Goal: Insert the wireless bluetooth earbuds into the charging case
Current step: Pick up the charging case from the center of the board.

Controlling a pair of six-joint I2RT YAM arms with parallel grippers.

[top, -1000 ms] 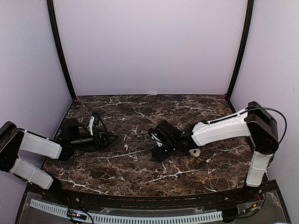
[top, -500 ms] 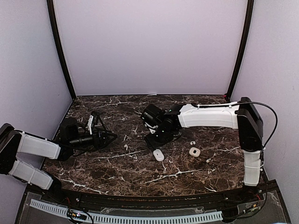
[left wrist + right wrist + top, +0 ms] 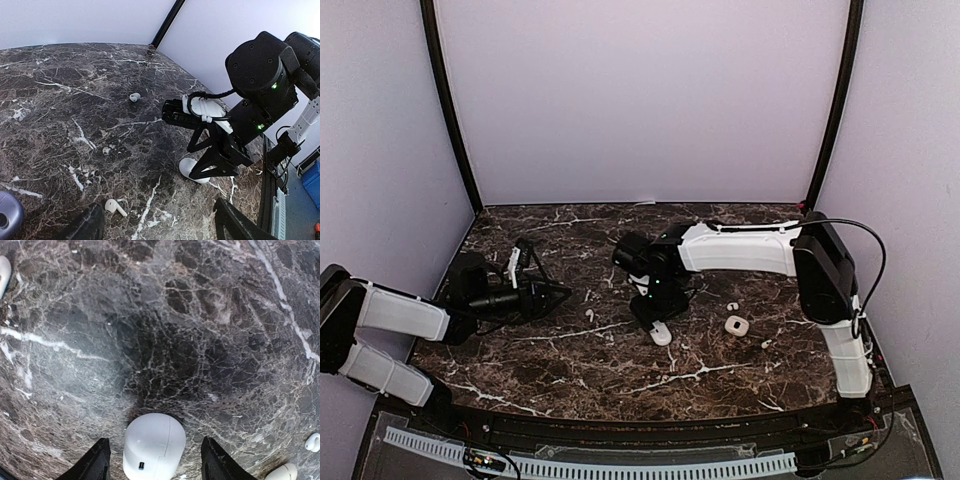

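A closed white charging case (image 3: 154, 446) lies flat on the marble. My right gripper (image 3: 155, 440) stands open over it, one finger on each side and a gap to both. From above, the case (image 3: 661, 333) shows just below that gripper (image 3: 655, 308). One white earbud (image 3: 115, 206) lies beyond the fingers of my open, empty left gripper (image 3: 159, 206). A second earbud (image 3: 134, 97) lies farther out. From above, an earbud (image 3: 588, 314) rests ahead of the left gripper (image 3: 555, 293). More earbuds (image 3: 731, 306) (image 3: 766, 344) lie right of the case.
A lavender case (image 3: 7, 217) sits at the bottom left of the left wrist view. A larger white piece (image 3: 736, 325) lies right of the white case. The right forearm (image 3: 740, 248) spans the back of the table. Walls enclose three sides.
The right arm has swung toward the back and left, uncovering the white case and the small white pieces. Its gripper now stands over the case. The left arm has not moved.
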